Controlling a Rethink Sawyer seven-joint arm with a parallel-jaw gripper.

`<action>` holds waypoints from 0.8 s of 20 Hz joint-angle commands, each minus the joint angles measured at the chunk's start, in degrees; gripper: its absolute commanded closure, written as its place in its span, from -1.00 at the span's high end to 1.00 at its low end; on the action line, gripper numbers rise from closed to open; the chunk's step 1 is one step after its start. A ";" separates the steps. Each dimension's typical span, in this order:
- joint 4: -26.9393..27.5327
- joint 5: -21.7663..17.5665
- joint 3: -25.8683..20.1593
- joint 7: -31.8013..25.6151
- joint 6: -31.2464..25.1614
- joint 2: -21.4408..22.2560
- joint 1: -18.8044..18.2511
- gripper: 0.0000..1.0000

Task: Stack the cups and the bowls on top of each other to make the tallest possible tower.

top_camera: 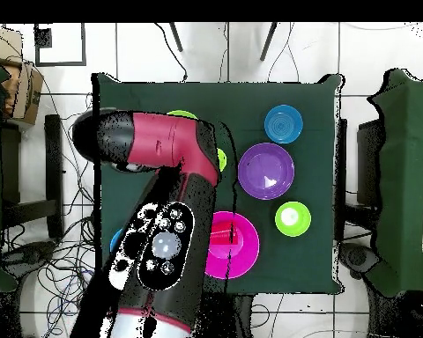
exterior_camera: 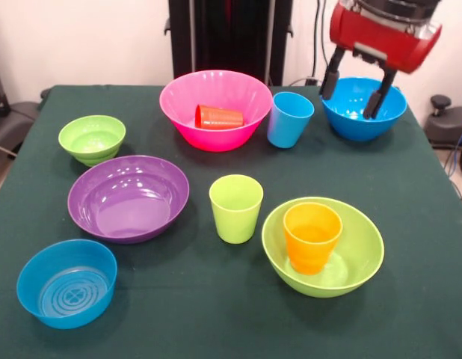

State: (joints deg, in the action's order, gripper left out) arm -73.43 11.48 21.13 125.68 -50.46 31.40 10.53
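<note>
I see glossy plastic on the pink bowl (exterior_camera: pixel 216 105) at upper centre; the green tablecloth (exterior_camera: pixel 216 299) looks matt.

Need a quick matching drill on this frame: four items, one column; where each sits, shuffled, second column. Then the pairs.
1. orange cup
2. red cup
3. claw
4. light blue cup

A. lying in the pink bowl
B. over the large green bowl
C. upright in the large green bowl
D. standing on the cloth between pink and blue bowls

Pairs: 1-C, 2-A, 3-B, 4-D
</note>
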 commanded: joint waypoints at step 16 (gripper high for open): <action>-21.73 -15.51 -18.46 -8.38 18.85 6.28 -6.49 1.00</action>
State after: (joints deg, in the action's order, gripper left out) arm -91.33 2.36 9.85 125.67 -30.15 38.14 2.78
